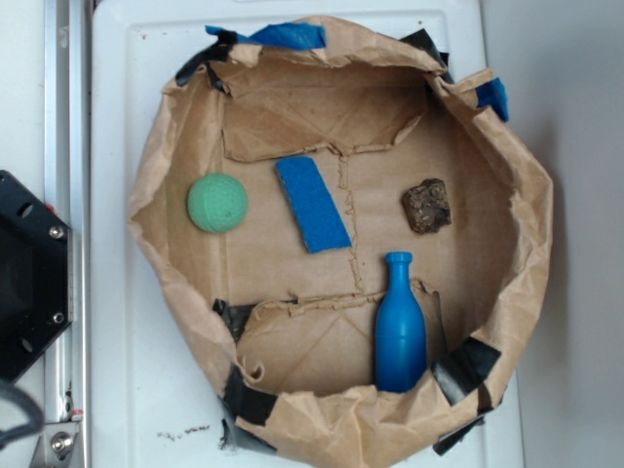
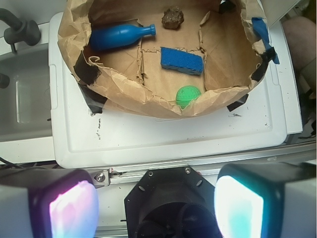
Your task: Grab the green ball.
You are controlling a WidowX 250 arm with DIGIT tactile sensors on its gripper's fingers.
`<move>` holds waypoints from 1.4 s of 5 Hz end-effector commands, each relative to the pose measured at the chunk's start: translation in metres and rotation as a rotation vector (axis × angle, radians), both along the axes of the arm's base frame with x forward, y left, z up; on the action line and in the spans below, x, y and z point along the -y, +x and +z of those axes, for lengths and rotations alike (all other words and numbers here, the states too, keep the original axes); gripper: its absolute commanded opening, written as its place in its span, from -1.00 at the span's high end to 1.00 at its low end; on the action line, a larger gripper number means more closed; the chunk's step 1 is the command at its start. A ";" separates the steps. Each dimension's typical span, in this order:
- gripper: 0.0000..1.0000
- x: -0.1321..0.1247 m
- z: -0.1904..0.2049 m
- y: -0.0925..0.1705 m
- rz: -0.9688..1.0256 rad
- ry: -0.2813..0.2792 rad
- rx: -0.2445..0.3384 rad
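Observation:
The green ball (image 1: 217, 203) is a small mint-green sphere lying at the left side of a brown paper nest (image 1: 156, 166). In the wrist view the green ball (image 2: 188, 95) sits just inside the nest's near wall. My gripper (image 2: 156, 206) is high above the robot's black base, well short of the nest, with its two fingers wide apart and nothing between them. The gripper does not show in the exterior view.
Inside the nest lie a blue sponge (image 1: 312, 203), a brown rock (image 1: 427, 206) and a blue bottle (image 1: 400, 327) on its side. The nest's raised crumpled walls are taped to a white surface (image 1: 127, 341). The black robot base (image 1: 24, 283) sits left.

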State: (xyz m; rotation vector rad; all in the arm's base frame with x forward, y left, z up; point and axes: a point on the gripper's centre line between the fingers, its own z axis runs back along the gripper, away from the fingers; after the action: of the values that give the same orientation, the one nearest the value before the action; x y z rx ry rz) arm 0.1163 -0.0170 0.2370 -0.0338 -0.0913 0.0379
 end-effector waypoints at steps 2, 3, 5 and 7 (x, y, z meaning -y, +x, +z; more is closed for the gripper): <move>-1.00 -0.015 -0.007 0.030 0.022 -0.026 0.002; -1.00 -0.018 -0.016 0.039 -0.009 -0.055 -0.007; -1.00 -0.013 -0.029 0.044 -0.103 -0.063 0.017; -1.00 -0.009 -0.042 0.063 -0.151 -0.063 0.012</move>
State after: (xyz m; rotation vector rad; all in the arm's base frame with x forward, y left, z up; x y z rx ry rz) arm 0.1742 -0.0051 0.1852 -0.1085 -0.0584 -0.0930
